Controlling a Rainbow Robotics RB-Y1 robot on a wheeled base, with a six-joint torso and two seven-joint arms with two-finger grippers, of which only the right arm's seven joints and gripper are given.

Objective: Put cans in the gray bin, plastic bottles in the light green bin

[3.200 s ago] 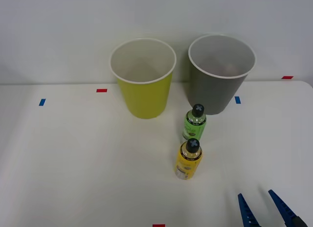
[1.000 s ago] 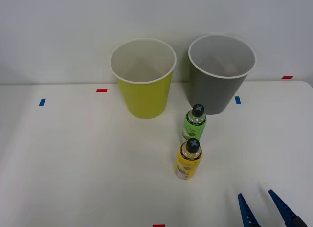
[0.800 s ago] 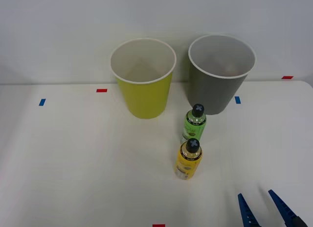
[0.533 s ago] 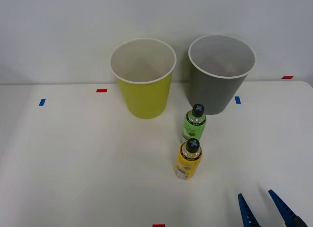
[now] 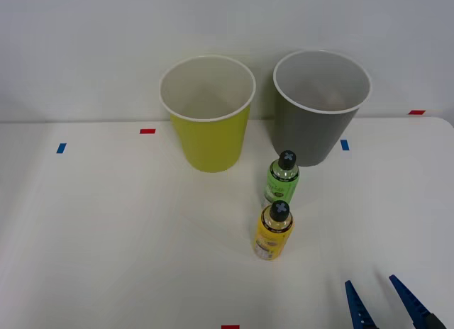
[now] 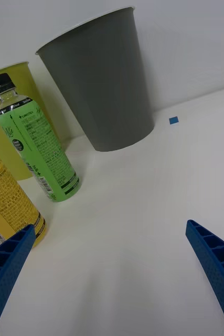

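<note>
Standing upright, the plastic bottles (image 5: 277, 205) sit ahead-left of the wide-spread, empty right claw (image 5: 389, 305).

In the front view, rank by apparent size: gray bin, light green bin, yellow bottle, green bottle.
1. gray bin and light green bin: they look alike, no clear winner.
2. yellow bottle, slightly bigger looking, though it stands nearer the camera.
3. green bottle.

A plain white wall (image 5: 85, 38) stands behind the white tabletop (image 5: 106, 230). Small red and blue tape marks (image 5: 147, 131) lie on the tabletop near the wall.
</note>
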